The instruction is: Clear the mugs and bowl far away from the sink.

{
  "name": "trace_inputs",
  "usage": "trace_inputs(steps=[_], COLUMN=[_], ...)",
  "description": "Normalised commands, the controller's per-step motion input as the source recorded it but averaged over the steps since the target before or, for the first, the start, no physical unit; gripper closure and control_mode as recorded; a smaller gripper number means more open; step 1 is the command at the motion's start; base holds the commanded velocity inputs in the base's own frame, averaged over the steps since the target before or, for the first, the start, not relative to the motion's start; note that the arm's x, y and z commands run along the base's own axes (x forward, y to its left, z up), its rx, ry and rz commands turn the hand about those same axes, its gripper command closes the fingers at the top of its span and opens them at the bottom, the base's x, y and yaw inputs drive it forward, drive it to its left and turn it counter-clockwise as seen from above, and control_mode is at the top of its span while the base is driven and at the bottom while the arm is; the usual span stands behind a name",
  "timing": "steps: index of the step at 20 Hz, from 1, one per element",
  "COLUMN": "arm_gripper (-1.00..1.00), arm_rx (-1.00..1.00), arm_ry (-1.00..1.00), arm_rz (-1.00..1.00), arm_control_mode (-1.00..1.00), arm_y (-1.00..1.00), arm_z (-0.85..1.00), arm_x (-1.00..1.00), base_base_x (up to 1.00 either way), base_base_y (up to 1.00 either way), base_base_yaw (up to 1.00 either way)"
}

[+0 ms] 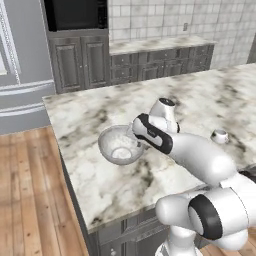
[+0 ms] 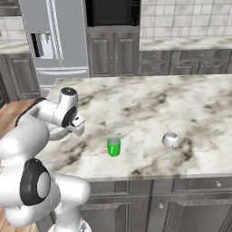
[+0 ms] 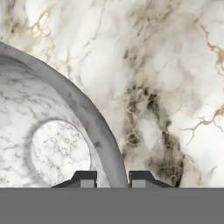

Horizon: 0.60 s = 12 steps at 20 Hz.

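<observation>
The bowl (image 3: 65, 131) sits upright, mouth up, on the marble desk (image 1: 200, 100). The gripper (image 3: 113, 178) straddles its rim, fingers (image 3: 85, 178) closing on the wall. The green mug (image 2: 113, 147) stands upright; no writing is readable.

- Even, bright rendered light is falling everywhere; soft shadows only
- Glare is showing faintly on the arm (image 1: 200, 155)
- Pictures are looking slightly soft; low resolution

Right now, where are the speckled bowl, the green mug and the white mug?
Pale speckled translucent bowl (image 1: 120, 145), left base view, inner floor.
Bright green cylindrical mug (image 2: 113, 147), right base view, side wall.
Squat glossy white-grey mug (image 2: 170, 140), right base view, outer side.
</observation>
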Motion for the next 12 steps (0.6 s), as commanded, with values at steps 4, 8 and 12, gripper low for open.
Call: trace_inputs(steps=[4, 8, 12], arm_gripper=[1.00, 1.00, 1.00], arm_rx=[-0.04, 0.01, 0.00], arm_ry=[0.12, 0.04, 0.01], arm_rz=[-0.01, -0.04, -0.05], arm_control_mode=[-1.00, -1.00, -1.00], arm_y=[0.00, 0.00, 0.00], arm_z=[-0.63, -0.43, -0.32], arm_x=[0.61, 0.51, 0.38], base_base_x=[0.00, 0.00, 0.00], base_base_y=[0.00, 0.00, 0.00], base_base_yaw=[0.00, 0.00, 0.00])
